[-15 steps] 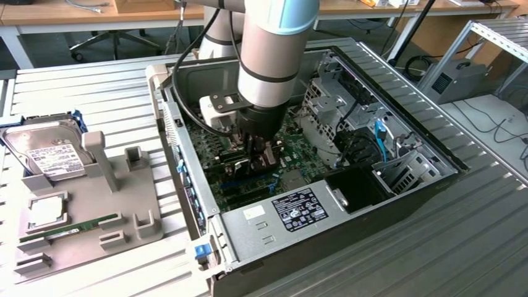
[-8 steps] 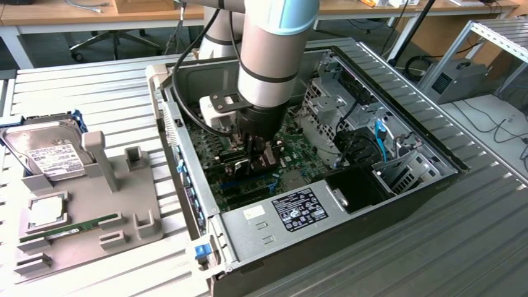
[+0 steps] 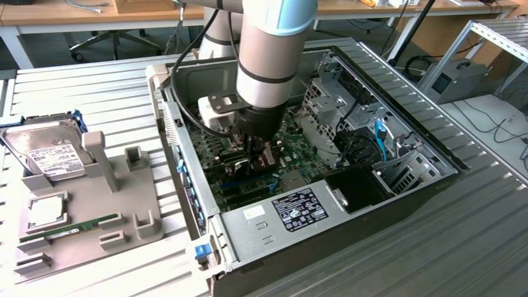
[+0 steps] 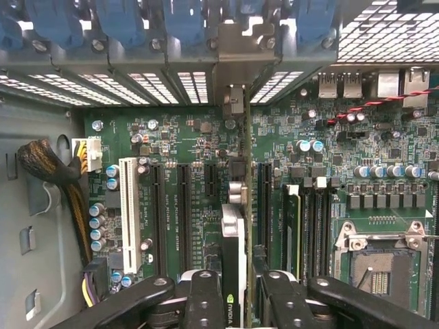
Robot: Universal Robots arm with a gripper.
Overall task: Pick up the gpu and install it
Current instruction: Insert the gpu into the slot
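The gpu is clamped edge-on between the two black fingers of the tool, seen in the wrist view as a thin upright slab. A silvery grey top edge is shown, with a black strip carrying a small green logo right at the tool. A green board edge is visible along one side of the card. Its far end reaches toward the slotted rear wall of the pc case, where a grey metal bracket is lined up with the card. The card is held directly above the green motherboard, between a black expansion slot just to one side and a longer black slot on the other. A white slot lies further out from the tool, and the open cpu socket lies further out on the opposite side.

In the exterior view the tool is lowered inside the open pc case, and the dark card is seen in its grip just over the motherboard. Well apart from the tool, toward the exterior view's left, a grey fixture is set on the slatted worktop, with a hard drive and a ram stick resting on it.
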